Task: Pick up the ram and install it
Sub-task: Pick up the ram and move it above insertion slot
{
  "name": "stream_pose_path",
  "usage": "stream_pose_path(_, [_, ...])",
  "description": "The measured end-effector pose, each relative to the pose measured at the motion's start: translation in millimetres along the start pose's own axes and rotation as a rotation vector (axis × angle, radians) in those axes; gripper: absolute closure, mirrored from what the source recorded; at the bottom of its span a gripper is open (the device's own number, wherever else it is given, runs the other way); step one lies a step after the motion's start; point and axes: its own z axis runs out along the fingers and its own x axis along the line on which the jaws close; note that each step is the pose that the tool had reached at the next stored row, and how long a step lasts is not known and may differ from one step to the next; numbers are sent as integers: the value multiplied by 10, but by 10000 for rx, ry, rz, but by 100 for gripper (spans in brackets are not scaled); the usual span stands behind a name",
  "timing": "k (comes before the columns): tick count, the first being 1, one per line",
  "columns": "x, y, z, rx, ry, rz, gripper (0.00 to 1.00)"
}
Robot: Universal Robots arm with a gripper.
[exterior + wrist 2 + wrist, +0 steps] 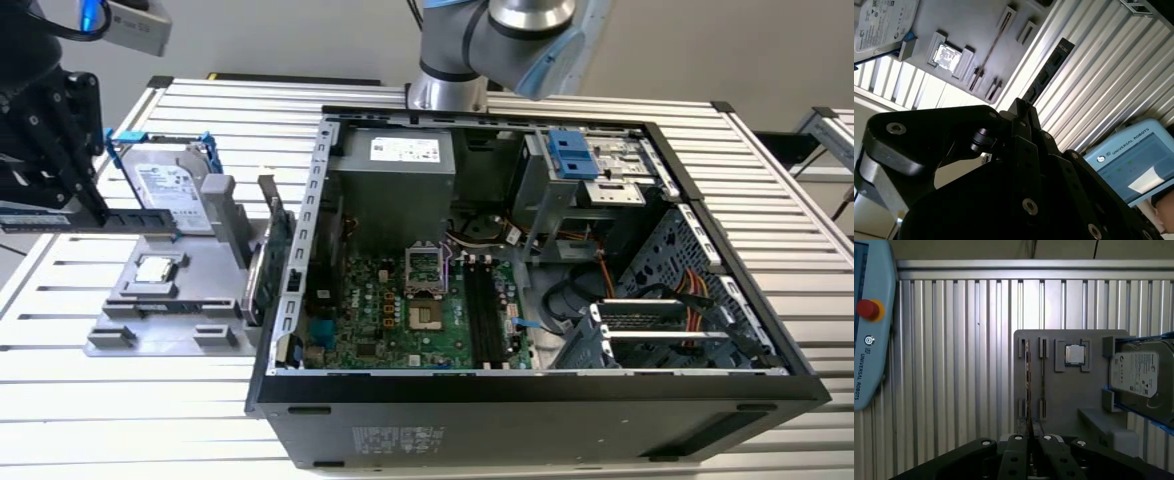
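1. Gripper [87,210] hangs over the grey holder plate [160,330], at the plate's edge on the exterior view's left.
2. Its fingers [1021,112] are pinched on the ram [134,222], clamping the stick near its middle. The rest of the stick juts out on both sides of the fingers, as both wrist views show [1046,70] [1027,385].
3. In the exterior view the ram lies level in the air, up off the plate and in front of the hard drive [167,195].
4. The hard drive, in a blue frame, stands at the plate's far end.
5. CPU chip [158,268] sits in a pocket on the plate, just below the ram.
6. Open computer case [534,390] stands just beside the plate on the exterior view's right. The motherboard [387,320] inside is well apart from the ram.
7. Plate and case rest on a slatted metal table [134,410].
8. Teach pendant [869,340] lies on the slats, well apart from the plate.
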Motion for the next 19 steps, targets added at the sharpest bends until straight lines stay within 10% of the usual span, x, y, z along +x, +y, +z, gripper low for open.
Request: stream_pose_path(19, [-2,-175,-4,-3,0,0,100])
